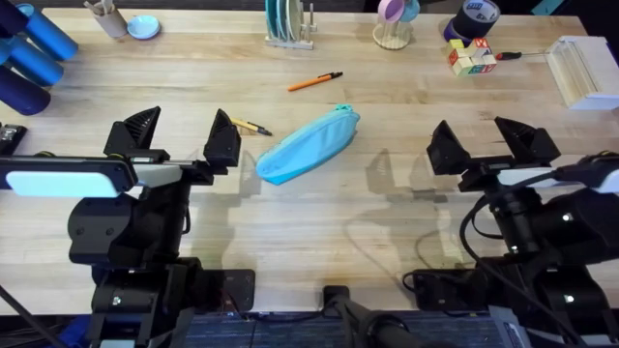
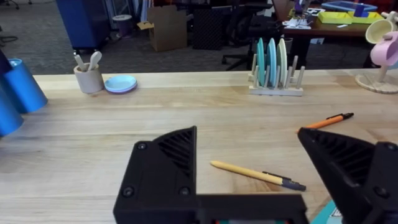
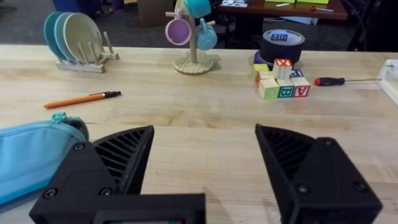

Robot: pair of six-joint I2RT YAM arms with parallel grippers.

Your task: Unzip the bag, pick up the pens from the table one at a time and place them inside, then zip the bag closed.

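The light-blue bag [image 1: 308, 144] lies slantwise in the middle of the table [image 1: 387, 232], zip shut as far as I can see; its end shows in the right wrist view [image 3: 31, 155]. An orange pen [image 1: 314, 81] [image 3: 81, 99] [image 2: 329, 120] rests beyond it. A yellowish-tan pen [image 1: 250, 127] [image 2: 257, 175] lies just left of the bag, right by my left gripper [image 1: 183, 135], which stands open. On the right side of the table my right gripper [image 1: 493, 143] hangs open too, well clear of the bag. Both hold nothing.
Dark-blue cylinders [image 1: 29, 58] stand at the far left, a cup of utensils [image 1: 106, 17] and small dish [image 1: 143, 26] behind. A plate rack [image 1: 288, 24], mug tree [image 1: 395, 21], tape roll [image 1: 477, 16], toy blocks [image 1: 471, 58], screwdriver [image 1: 508, 55] and clear box [image 1: 583, 70] line the back.
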